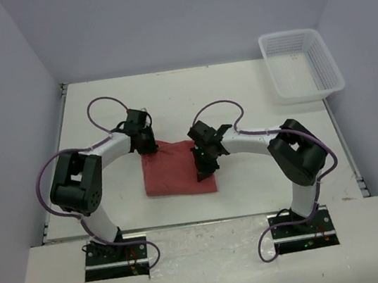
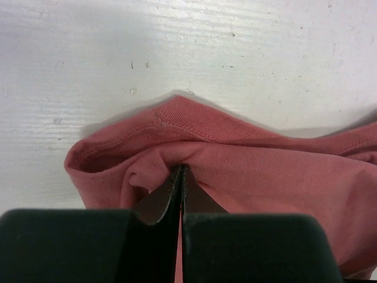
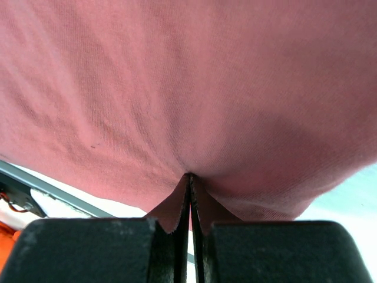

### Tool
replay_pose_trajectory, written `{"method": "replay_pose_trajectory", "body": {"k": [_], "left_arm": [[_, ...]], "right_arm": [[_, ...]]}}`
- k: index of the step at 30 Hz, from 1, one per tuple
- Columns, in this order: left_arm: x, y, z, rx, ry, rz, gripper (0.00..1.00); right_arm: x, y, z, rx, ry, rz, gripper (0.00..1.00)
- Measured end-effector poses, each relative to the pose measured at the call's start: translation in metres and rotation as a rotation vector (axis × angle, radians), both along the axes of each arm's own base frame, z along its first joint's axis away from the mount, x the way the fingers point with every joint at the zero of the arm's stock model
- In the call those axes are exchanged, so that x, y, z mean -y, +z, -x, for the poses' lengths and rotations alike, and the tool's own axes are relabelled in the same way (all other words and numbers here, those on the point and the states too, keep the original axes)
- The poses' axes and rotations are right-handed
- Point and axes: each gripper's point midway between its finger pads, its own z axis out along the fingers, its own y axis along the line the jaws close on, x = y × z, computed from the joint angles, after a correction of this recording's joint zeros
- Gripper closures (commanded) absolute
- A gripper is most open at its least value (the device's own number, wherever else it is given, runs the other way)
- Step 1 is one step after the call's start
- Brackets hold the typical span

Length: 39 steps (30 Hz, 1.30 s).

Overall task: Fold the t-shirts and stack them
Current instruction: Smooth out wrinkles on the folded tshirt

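Note:
One brick-red t-shirt [image 1: 176,173] lies folded into a rough rectangle at the middle of the white table. My left gripper [image 1: 146,146] is shut on the cloth at its far left corner; in the left wrist view the fabric [image 2: 247,171] bunches at the closed fingertips [image 2: 180,171]. My right gripper [image 1: 204,170] is shut on the shirt's right edge and lifts it a little; in the right wrist view the red cloth [image 3: 188,88] fills the frame and is pinched at the fingertips [image 3: 189,178].
A white plastic mesh basket [image 1: 301,63] stands at the far right corner of the table [image 1: 237,84]. Grey walls close in the left, back and right sides. The arm bases sit at the near edge.

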Motion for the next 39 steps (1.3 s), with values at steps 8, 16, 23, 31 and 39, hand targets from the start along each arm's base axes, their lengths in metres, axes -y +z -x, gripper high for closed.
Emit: {"method": "replay_pose_trajectory", "body": {"k": [8,16,23,31,39], "left_arm": [[-0.005,0.010,-0.004,0.040,0.009,-0.007,1.00],[-0.014,0.093,-0.006,0.232,0.039,0.020,1.00],[0.007,0.100,0.014,0.209,-0.012,0.037,1.00],[0.024,0.058,0.064,0.060,-0.050,0.020,1.00],[0.014,0.043,0.091,-0.017,-0.018,0.003,1.00]], "right_arm": [[-0.005,0.000,-0.002,-0.002,0.002,-0.014,1.00],[-0.005,0.028,-0.023,0.076,0.015,0.050,1.00],[-0.016,0.087,-0.071,0.198,-0.023,0.004,1.00],[0.022,0.082,-0.111,0.175,-0.102,0.056,1.00],[0.023,0.050,-0.120,0.105,-0.089,0.092,1.00]]}}
